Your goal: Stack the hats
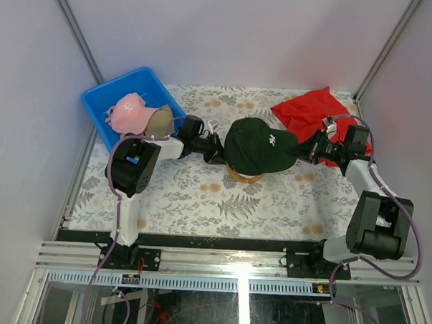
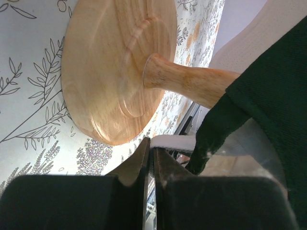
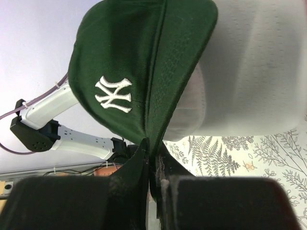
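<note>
My right pincer (image 3: 152, 148) is clamped on the brim of the green cap (image 3: 144, 62), which lies over the white cap (image 3: 249, 72) on the wooden stand (image 2: 115, 67).

My left pincer (image 2: 149, 148) has its fingers pressed together beside the stand; a white edge lies at the tips, and I cannot tell if it is pinched. If I pull the brim sideways, I think the green cap may slide off or the stand may tip. I count four caps: two here, and the pink cap (image 1: 130, 109) and the tan cap (image 1: 159, 120) farther off in one blue bin (image 1: 97, 103). There is also one stand and one red cloth (image 1: 308, 108).
</note>
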{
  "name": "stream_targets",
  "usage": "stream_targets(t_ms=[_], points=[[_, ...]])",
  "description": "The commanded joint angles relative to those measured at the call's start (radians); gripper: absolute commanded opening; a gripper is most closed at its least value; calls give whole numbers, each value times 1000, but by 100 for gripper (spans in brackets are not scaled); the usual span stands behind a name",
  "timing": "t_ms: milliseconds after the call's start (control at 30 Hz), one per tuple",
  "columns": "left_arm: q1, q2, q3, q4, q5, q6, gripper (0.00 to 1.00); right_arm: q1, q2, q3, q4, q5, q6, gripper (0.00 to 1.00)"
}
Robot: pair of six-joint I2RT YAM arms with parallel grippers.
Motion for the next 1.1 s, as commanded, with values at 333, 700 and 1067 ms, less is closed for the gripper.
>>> stream_targets(t_ms=[333, 700, 1067], points=[[32, 36, -60, -65, -1, -5, 0, 1, 135, 86, -278, 310, -208, 0], [96, -30, -150, 99, 1, -128, 0, 2, 128, 93, -320, 315, -227, 0], [140, -71, -221, 459, 31, -385, 0, 3, 126, 139, -368, 311, -236, 0]])
